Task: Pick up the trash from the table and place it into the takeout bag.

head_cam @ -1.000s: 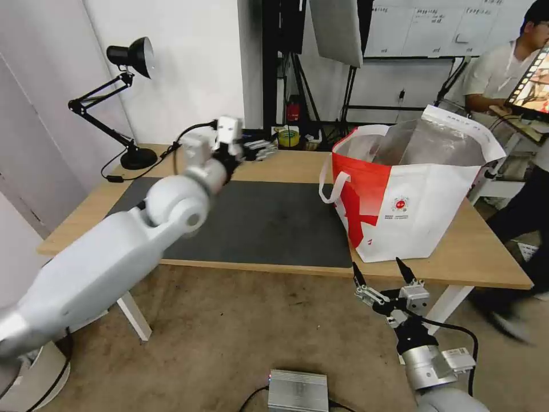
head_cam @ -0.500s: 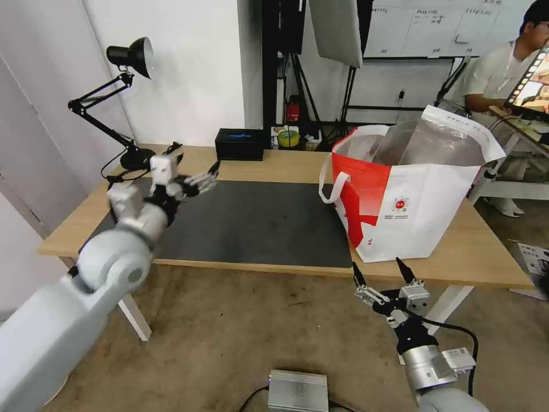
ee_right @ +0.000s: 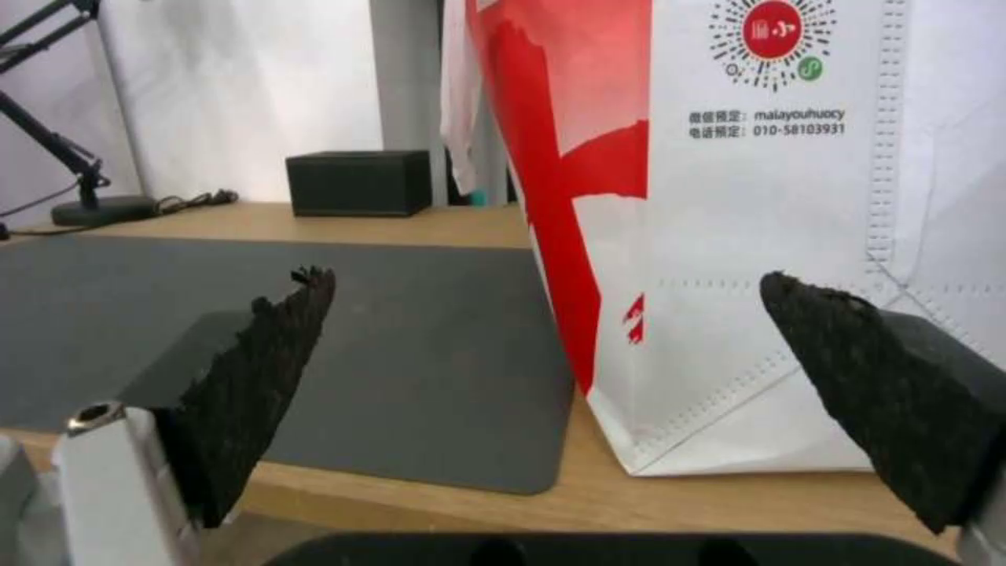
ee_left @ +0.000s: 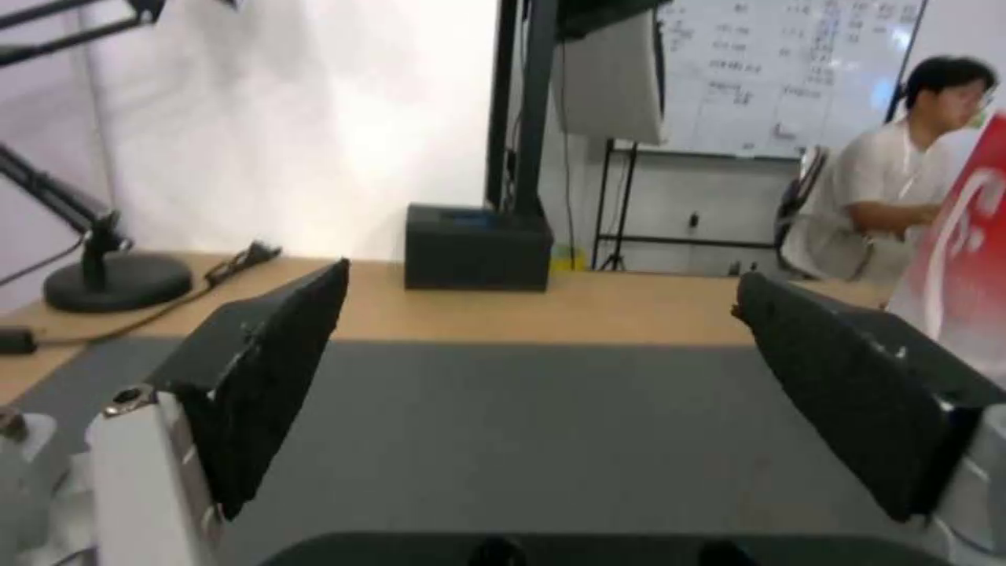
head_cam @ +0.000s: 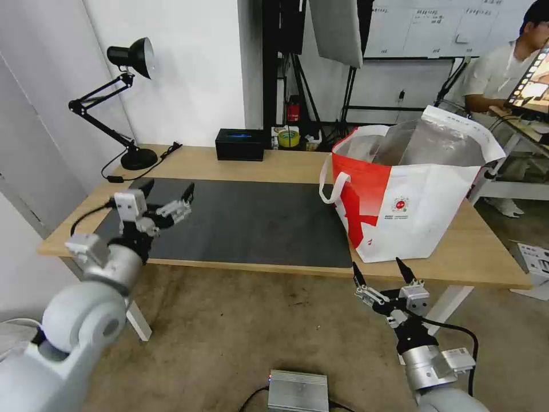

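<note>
The takeout bag (head_cam: pixel 423 212) stands upright and open on the right part of the table (head_cam: pixel 286 163), its foil lining showing; its printed white and red side (ee_right: pixel 797 236) faces the right wrist camera. The trash bin is mostly out of view. My left gripper (head_cam: pixel 168 190) hovers open over the front left of the dark grey mat (head_cam: pixel 257 223), with nothing between its fingers (ee_left: pixel 278 369). My right gripper (head_cam: pixel 377 264) is open and holds nothing, just short of the table's front edge in front of the bag; in the right wrist view it (ee_right: pixel 545 279) points at the bag's lower corner.
A black box (head_cam: pixel 240 144) sits at the back edge of the table, and a black desk lamp (head_cam: pixel 131 114) with its cable stands at the back left. A grey metal box (head_cam: pixel 298 390) lies on the floor in front of me.
My left arm has swung from the back middle of the table, near the black box, leftward and down to the mat's front left. The right arm has not moved.
</note>
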Robot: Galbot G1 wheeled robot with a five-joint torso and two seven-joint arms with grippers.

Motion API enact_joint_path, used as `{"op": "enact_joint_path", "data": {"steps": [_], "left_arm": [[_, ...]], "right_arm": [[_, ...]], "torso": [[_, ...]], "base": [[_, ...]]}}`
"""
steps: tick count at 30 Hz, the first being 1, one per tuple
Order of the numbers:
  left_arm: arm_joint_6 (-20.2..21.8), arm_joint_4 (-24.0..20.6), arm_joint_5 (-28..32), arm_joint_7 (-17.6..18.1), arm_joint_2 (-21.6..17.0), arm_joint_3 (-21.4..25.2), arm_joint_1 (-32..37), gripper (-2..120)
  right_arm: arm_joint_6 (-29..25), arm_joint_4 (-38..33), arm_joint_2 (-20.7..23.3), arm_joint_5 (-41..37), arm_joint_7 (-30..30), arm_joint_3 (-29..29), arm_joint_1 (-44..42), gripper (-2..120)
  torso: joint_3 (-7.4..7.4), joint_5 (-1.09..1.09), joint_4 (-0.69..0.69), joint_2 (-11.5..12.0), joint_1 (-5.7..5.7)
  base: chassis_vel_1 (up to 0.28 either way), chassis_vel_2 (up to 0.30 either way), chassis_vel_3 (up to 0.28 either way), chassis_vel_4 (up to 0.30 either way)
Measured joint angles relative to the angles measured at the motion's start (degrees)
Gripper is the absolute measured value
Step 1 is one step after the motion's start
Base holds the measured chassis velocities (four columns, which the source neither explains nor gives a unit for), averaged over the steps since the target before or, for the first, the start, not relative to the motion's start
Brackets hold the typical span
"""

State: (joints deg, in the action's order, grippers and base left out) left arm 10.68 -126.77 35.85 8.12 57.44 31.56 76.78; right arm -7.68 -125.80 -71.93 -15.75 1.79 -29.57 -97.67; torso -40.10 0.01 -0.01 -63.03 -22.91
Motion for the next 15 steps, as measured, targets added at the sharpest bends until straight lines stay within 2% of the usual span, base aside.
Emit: {"op": "enact_joint_path", "data": {"steps": [3,4,7,11,15], "left_arm": [[-1.07,0.26,-3.59,-1.7,3.16,-0.03,2.52,100],[-1.07,0.26,-3.59,-1.7,3.16,-0.03,2.52,100],[-2.99,0.72,-8.44,-3.31,6.51,0.23,6.32,100],[-5.05,1.27,-12.95,-5.4,8.07,1.93,9.51,100],[-7.57,1.36,-14.81,-7.45,9.88,2.99,12.07,100]], "right_arm": [[0.0,0.0,0.0,0.0,0.0,0.0,0.0,100],[0.0,0.0,0.0,0.0,0.0,0.0,0.0,100],[0.0,0.0,0.0,0.0,0.0,0.0,0.0,100],[0.0,0.0,0.0,0.0,0.0,0.0,0.0,100],[0.0,0.0,0.0,0.0,0.0,0.0,0.0,100]], "torso": [[0.0,0.0,0.0,0.0,0.0],[0.0,0.0,0.0,0.0,0.0],[0.0,0.0,0.0,0.0,0.0],[0.0,0.0,0.01,0.0,0.0],[0.0,0.0,0.01,0.0,0.0]], "base": [[0.0,0.0,0.0,0.0],[0.0,0.0,0.0,0.0],[0.0,0.0,0.0,0.0],[0.0,0.0,0.0,0.0],[0.0,0.0,0.0,0.0]]}}
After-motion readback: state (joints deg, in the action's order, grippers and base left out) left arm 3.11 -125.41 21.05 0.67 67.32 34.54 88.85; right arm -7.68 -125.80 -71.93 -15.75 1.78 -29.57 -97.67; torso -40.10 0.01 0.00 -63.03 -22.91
